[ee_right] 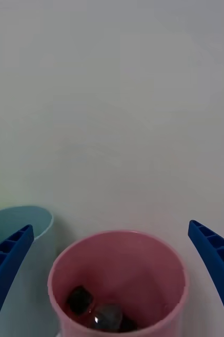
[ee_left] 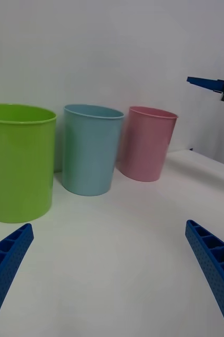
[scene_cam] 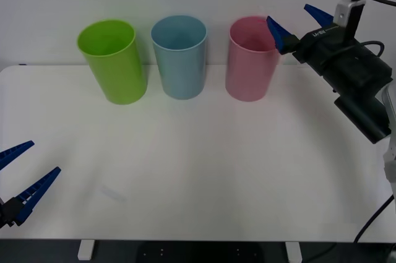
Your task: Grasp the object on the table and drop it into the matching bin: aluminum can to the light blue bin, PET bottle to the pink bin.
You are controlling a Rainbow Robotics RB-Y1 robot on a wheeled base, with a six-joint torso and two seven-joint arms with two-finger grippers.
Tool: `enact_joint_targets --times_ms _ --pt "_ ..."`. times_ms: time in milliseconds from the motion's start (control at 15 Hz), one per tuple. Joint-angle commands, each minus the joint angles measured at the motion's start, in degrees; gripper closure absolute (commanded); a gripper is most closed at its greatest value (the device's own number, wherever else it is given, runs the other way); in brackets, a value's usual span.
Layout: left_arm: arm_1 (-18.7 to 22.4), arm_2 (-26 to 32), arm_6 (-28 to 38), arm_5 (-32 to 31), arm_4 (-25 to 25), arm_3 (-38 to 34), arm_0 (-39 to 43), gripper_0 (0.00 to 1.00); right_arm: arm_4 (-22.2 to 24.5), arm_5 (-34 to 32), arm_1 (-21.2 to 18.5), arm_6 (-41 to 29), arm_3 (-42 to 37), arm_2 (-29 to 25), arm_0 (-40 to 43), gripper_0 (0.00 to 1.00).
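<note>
Lying at the bottom of the pink bin (ee_right: 117, 279), the bottle (ee_right: 99, 311) shows as a dark body with a black cap, tipped on its side against the inner wall. It looks small and light, its smooth rounded plastic probably a little slippery and able to give slightly under pressure; if it ever had to be taken up again, the middle of the body, across the label, would likely be the surest place, since the cap end is narrow and the fingers could slide off it. The right gripper (scene_cam: 298, 20) hangs above and just beside the rim of the pink bin, on the side away from the light blue bin (scene_cam: 179, 57), with its arm reaching in from the right and the wrist about level so the camera faces mostly the wall, with the bin's mouth at the bottom of its view. Its blue fingers (ee_right: 217, 268) are spread wide with nothing between them. The left gripper (scene_cam: 21, 173) sits low at the near left edge of the table (scene_cam: 198, 176), well apart from the bins, fingers likewise splayed and empty, pointed toward the row of bins, the green bin (scene_cam: 112, 60) at its left end.
</note>
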Motion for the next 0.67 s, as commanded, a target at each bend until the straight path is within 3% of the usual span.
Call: enact_joint_targets --times_ms 67,333,667 --pt "0.0 0.0 0.0 0.0 0.0 0.0 0.0 0.00 -2.3 0.0 -1.4 -0.7 -6.1 -0.1 6.5 0.00" --pt "0.0 0.0 0.0 0.0 0.0 0.0 0.0 0.00 -5.7 -0.7 -2.8 -0.1 -13.3 -1.5 15.5 0.00" --pt "0.0 0.0 0.0 0.0 0.0 0.0 0.0 0.00 -8.7 -7.3 -2.8 2.9 -17.0 -5.8 24.2 0.00"
